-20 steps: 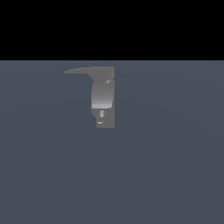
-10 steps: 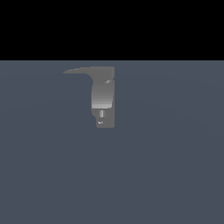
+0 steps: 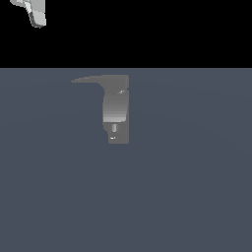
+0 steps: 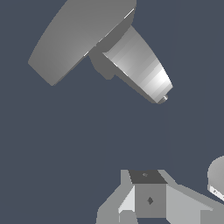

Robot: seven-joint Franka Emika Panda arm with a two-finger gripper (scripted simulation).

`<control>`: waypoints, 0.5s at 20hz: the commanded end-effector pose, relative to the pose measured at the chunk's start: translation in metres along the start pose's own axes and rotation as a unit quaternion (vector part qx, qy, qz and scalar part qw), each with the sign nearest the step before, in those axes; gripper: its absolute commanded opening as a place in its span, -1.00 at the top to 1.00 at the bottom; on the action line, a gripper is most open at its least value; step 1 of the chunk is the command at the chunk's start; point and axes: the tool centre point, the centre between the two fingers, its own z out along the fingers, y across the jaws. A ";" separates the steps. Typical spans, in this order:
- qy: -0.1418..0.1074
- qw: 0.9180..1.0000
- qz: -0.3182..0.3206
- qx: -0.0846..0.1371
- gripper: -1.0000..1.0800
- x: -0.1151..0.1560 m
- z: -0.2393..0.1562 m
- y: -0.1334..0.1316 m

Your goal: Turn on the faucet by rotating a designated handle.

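Faucet [image 3: 117, 110] stands upright on the flat grey floor [image 3: 197, 197], a bit left of centre in the exterior view and toward the far side, just below the black backdrop. Body is a rounded grey rectangle with a lighter curved front and a small knob low down. Handle [image 3: 87, 79] sticks out from the faucet's top toward the exterior view's left, thin, dark, tapering to a point, roughly level.

Gripper [image 3: 34, 14] is only partly in view, a pale grey piece at the exterior view's top left corner against the black, well apart from faucet and handle, touching nothing. A fingertip points down there, but can't tell if the jaws are spread or pressed together.

Wrist view: faucet [image 4: 140, 72] seen from above at an angle, handle [image 4: 78, 37] as a broad flat grey slab. Gripper base [image 4: 148, 199] fills the frame edge; fingers not clearly shown.
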 end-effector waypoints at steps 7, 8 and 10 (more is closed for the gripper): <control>0.001 0.997 0.080 0.002 1.00 0.018 0.022 -0.042; 0.001 0.996 0.089 0.002 1.00 0.021 0.024 -0.047; 0.001 0.994 0.108 0.003 1.00 0.027 0.029 -0.056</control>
